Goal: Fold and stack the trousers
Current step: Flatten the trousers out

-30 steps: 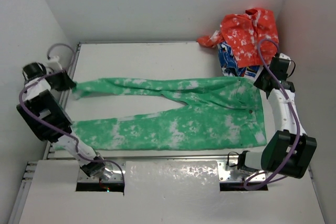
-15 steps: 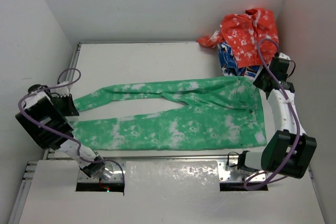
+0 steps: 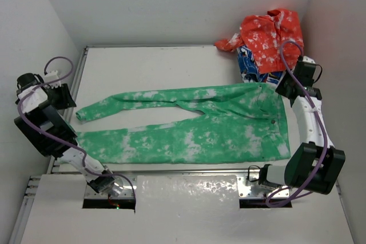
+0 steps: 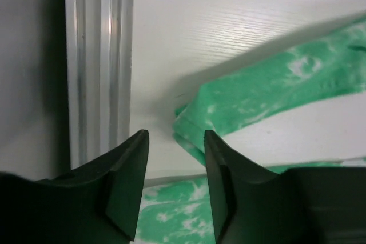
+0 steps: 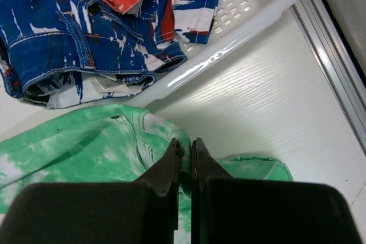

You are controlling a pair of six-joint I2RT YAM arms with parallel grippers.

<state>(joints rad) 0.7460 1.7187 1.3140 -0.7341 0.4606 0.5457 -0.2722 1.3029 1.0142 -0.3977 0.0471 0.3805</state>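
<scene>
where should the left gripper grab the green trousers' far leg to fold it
At the far leg's cuff, the folded-over hem edge lying flat just ahead of the open left gripper. Come in low from the table's left edge, one finger sliding under the hem. The right gripper pinches the trousers at the waistband.

Left gripper: two dark fingers rise from the bottom edge, standing apart with nothing between them.
Trousers: green cloth with white blotches. One leg runs from the right edge down to its folded end, just beyond the gap between the fingers. A second green strip lies low, partly behind the fingers.
Table: white, finely grained, with a soft shadow above the leg.
Rail: grey metal along the table's left side.
</scene>
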